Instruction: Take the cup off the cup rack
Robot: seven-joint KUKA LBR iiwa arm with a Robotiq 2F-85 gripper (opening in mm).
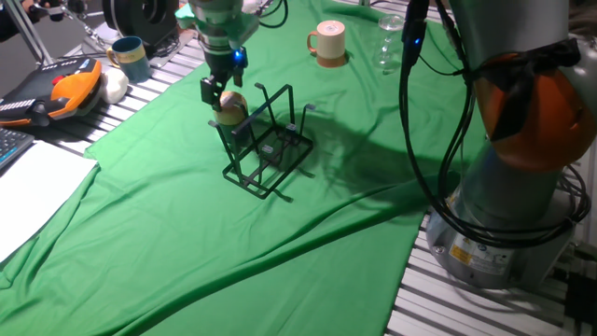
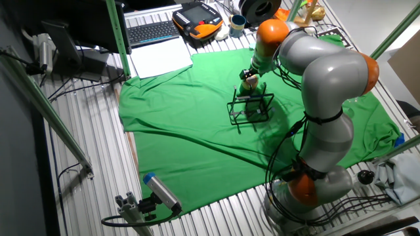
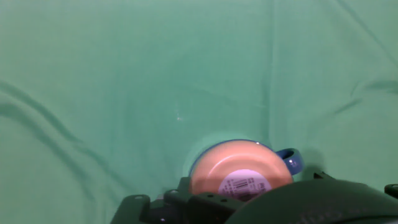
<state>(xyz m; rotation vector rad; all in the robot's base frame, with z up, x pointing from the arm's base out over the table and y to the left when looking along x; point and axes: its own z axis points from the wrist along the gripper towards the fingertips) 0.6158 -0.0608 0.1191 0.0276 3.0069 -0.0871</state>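
Observation:
The cup (image 1: pixel 230 106) is dark blue with a tan rounded end. It sits at the top left corner of the black wire cup rack (image 1: pixel 270 149), upside down. My gripper (image 1: pixel 219 93) comes down from above and is open at the cup. I cannot tell whether the cup still touches the rack's leftmost prong. In the hand view the cup's tan end with a barcode label (image 3: pixel 239 175) fills the bottom centre, with a small blue handle at its right and only green cloth beyond. In the other fixed view the gripper (image 2: pixel 249 75) is above the rack (image 2: pixel 250 109).
A cream mug (image 1: pixel 327 42) and a clear glass (image 1: pixel 390 42) stand at the back. A teal mug (image 1: pixel 131 58) and an orange-black pendant (image 1: pixel 58 89) lie at the left, with white paper (image 1: pixel 37 187) beside them. The arm's base (image 1: pixel 518 196) is at the right.

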